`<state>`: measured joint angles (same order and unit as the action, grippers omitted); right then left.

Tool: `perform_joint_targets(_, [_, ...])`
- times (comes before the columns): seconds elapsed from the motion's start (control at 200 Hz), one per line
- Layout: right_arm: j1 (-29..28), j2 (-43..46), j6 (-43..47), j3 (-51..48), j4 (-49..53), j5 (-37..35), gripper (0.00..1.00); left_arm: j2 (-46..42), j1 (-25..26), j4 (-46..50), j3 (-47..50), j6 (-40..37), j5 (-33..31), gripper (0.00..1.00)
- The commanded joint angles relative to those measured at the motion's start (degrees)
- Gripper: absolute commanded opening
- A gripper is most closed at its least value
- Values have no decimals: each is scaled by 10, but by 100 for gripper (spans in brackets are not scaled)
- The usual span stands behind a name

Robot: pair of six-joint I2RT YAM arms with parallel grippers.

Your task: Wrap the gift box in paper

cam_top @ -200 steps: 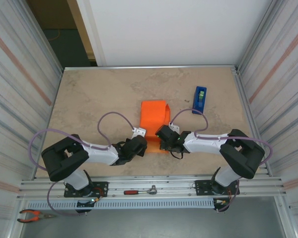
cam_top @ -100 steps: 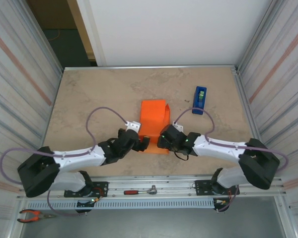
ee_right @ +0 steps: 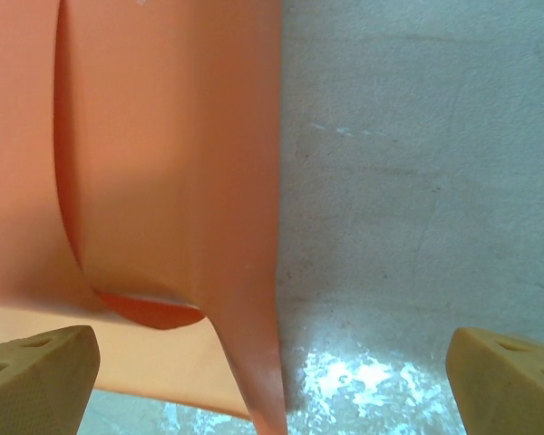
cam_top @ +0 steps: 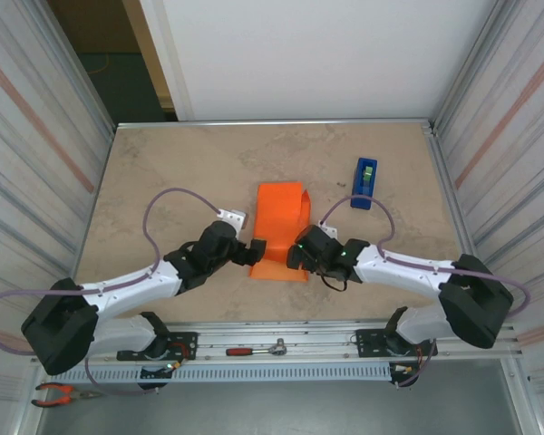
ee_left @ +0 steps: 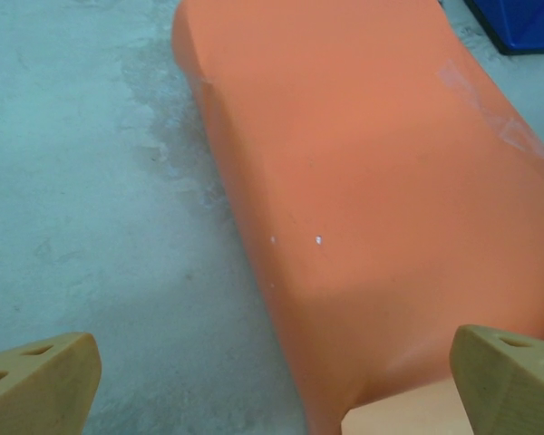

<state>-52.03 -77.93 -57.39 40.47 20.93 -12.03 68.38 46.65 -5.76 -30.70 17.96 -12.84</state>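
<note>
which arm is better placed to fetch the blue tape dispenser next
Probably the right: the small blue plastic tape dispenser lies on that arm's side, and the right end effector is open. The left end effector would have to cross the folded bright orange paper sheet.

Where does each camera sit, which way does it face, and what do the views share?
Top external: above and behind the bases, looking down on the table; left arm and right arm flank the paper.
Left wrist: on the left arm, facing over the paper toward the tape dispenser; open left pincer below.
Right wrist: on the right arm, facing along the paper's right edge; open right pincer below.
Shared: all see the paper.
</note>
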Motion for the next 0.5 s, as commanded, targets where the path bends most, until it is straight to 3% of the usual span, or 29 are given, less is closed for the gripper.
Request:
perform_joint_targets(0.0, [8, -31, 14, 24, -8, -3, 96, 9, 0, -4, -5, -2, 23, 99])
perform_joint_targets(0.165, [34, -62, 18, 29, -25, -3, 95, 22, 13, -25, 6, -1, 17, 99])
perform_joint_targets(0.491, [72, -65, 51, 36, -25, 21, 93, 38, 30, -22, -25, -89, 4, 99])
